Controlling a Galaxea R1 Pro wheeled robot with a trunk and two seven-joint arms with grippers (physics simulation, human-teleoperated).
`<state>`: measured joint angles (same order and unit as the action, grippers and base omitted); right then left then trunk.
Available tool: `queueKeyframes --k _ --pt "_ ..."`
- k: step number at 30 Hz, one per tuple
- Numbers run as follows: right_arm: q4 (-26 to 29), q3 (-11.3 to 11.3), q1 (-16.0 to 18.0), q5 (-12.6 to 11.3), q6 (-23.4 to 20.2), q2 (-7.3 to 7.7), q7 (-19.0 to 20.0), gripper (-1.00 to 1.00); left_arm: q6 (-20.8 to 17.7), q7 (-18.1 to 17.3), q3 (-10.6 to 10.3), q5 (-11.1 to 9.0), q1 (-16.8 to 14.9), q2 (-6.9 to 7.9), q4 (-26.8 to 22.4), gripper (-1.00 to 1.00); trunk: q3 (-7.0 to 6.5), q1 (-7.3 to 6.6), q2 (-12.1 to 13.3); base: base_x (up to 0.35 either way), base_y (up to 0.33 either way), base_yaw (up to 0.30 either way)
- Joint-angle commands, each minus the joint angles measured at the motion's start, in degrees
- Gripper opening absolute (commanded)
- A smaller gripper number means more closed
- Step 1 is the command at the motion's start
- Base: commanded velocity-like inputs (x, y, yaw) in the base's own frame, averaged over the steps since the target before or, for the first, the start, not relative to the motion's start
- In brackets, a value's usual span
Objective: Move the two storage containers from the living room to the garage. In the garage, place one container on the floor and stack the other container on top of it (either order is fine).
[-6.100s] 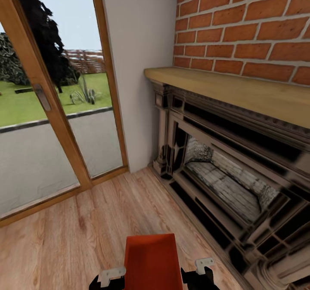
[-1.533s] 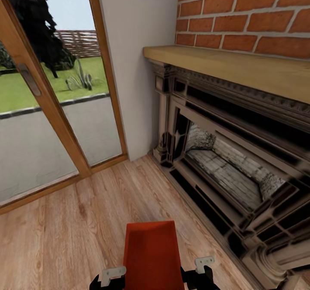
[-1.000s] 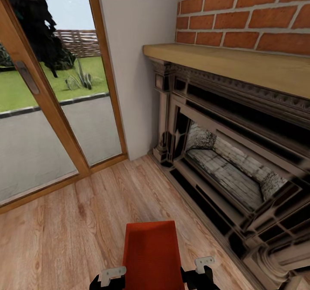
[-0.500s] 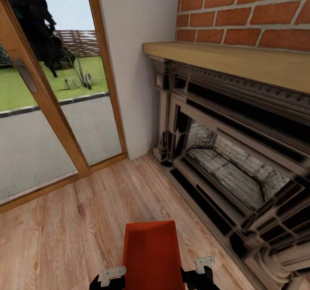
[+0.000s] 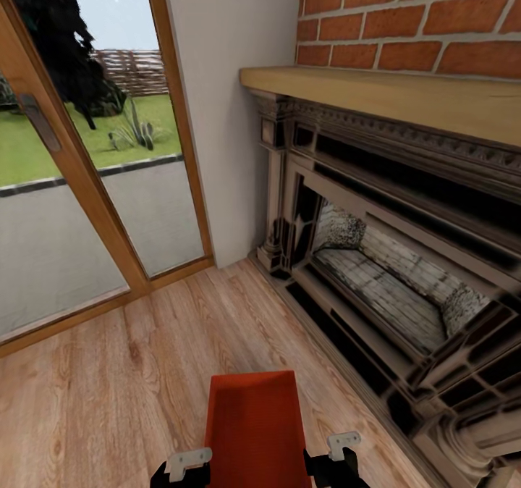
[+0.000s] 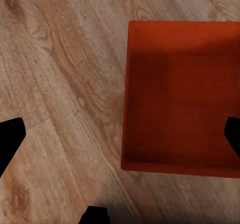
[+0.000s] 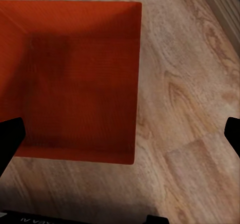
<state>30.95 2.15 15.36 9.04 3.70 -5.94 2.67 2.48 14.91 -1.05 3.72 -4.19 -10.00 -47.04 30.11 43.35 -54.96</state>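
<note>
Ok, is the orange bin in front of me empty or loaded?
Empty: the orange bin shows only its bare ribbed base in both wrist views.

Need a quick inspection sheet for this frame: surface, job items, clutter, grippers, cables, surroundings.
Surface: light wood-plank floor, living room side.
Job's things: one orange-red storage container, open top up, between the two arms at the head view's bottom edge; whether it sits on the planks or is lifted cannot be told.
Clutter: nothing seen.
Grippers: left gripper and right gripper each have dark fingertips wide apart at the wrist pictures' edges, open; contact with the container unclear.
Cables: nothing seen.
Surroundings: brick-sided fireplace with wooden mantel at right, wood-framed glass door at left, lawn and fence outside.
</note>
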Motion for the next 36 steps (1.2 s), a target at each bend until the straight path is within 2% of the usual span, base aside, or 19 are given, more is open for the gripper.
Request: queueKeyframes --k 1,9,17,36 --pt "0.0 0.2 0.0 0.5 0.2 -0.03 0.2 1.0 0.1 0.4 -0.1 0.4 0.0 0.0 0.0 1.0 0.23 0.23 -0.4 0.0 0.0 0.0" --pt "0.0 0.2 0.0 0.5 0.2 -0.03 0.2 1.0 0.1 0.4 -0.1 0.5 0.0 0.0 -0.2 1.0 1.67 1.99 -3.7 -0.013 0.0 0.0" --pt "0.0 0.2 0.0 0.5 0.2 -0.03 0.2 1.0 0.1 0.4 -0.1 0.5 0.0 0.0 -0.2 1.0 3.11 3.74 -6.9 -0.163 0.0 0.0" --pt "-0.1 0.2 0.0 0.6 0.1 -0.03 0.2 1.0 0.1 0.4 -0.1 0.5 0.0 0.0 -0.2 1.0 6.52 7.92 -14.5 -0.005 0.0 0.0"
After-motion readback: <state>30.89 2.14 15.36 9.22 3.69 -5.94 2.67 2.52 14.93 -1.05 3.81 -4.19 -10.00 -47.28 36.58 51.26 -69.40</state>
